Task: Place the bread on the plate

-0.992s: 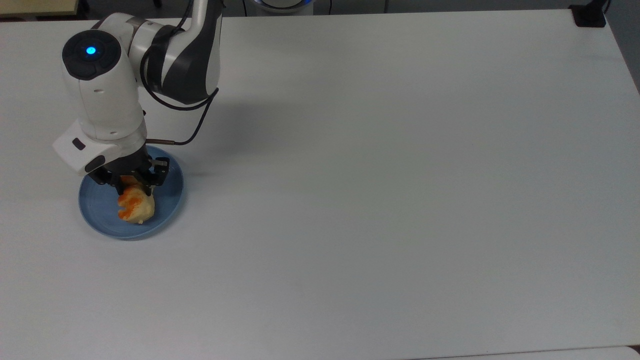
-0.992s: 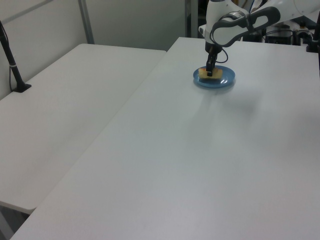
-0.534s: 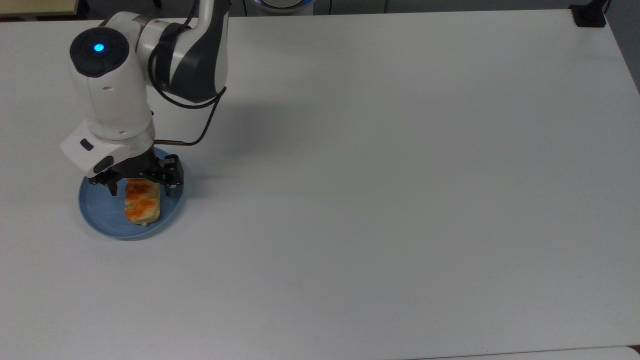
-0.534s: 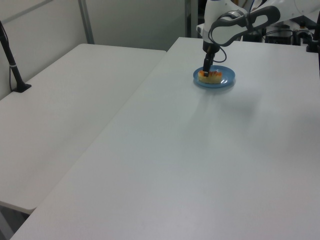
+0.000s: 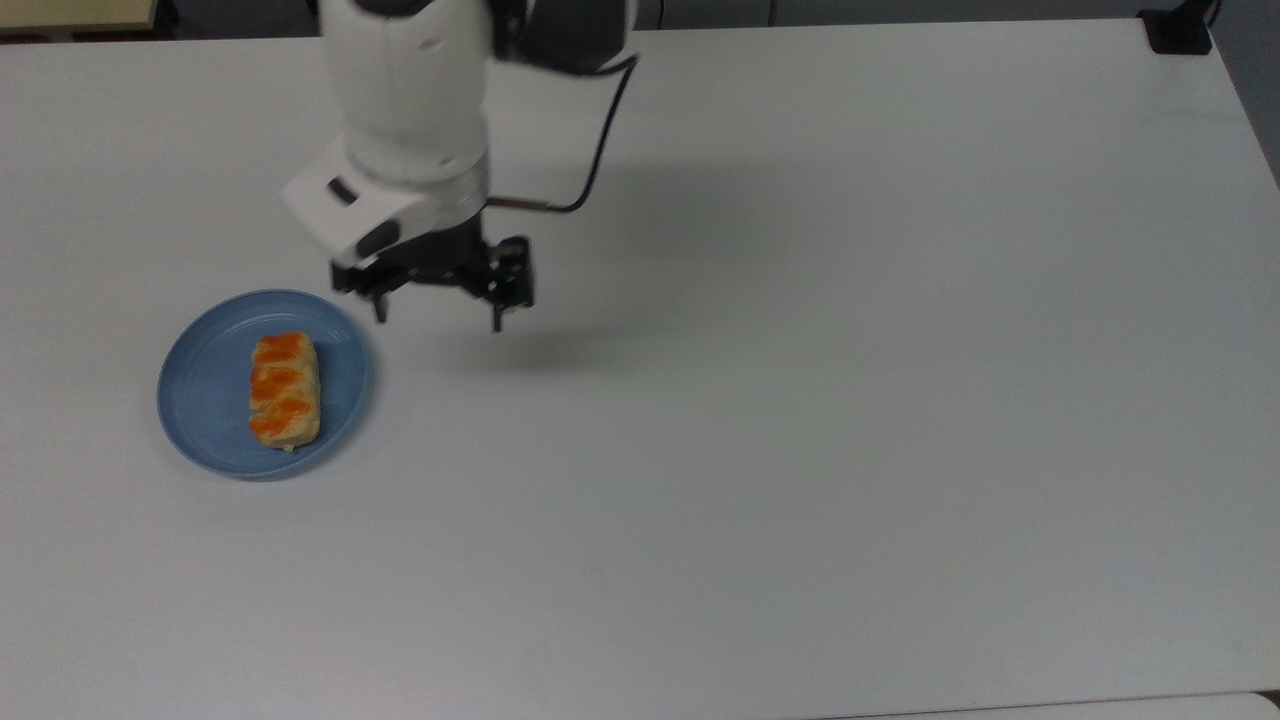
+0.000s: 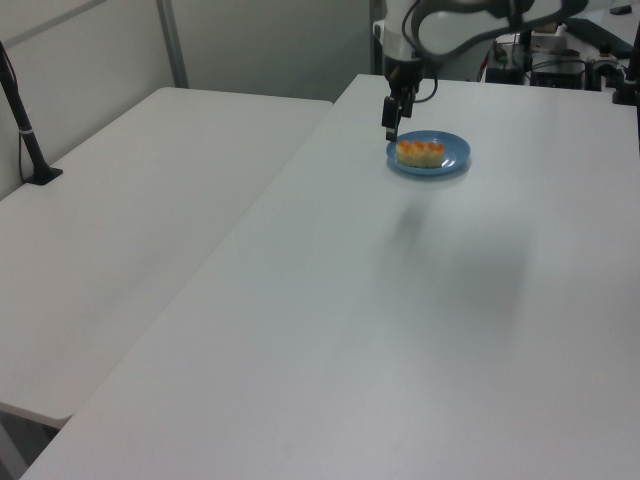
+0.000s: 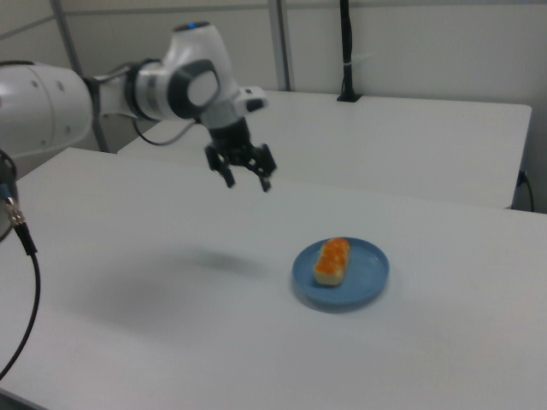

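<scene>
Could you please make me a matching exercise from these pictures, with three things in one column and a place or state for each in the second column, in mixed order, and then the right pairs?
Column 1
1. bread
2. plate
3. tool

Column 2
A. open, holding nothing, up in the air above the white table
B. lying flat on the blue dish, nothing touching it from above
C. resting on the table near the top view's left edge, with food on it

Right pairs: 1-B, 2-C, 3-A
</scene>
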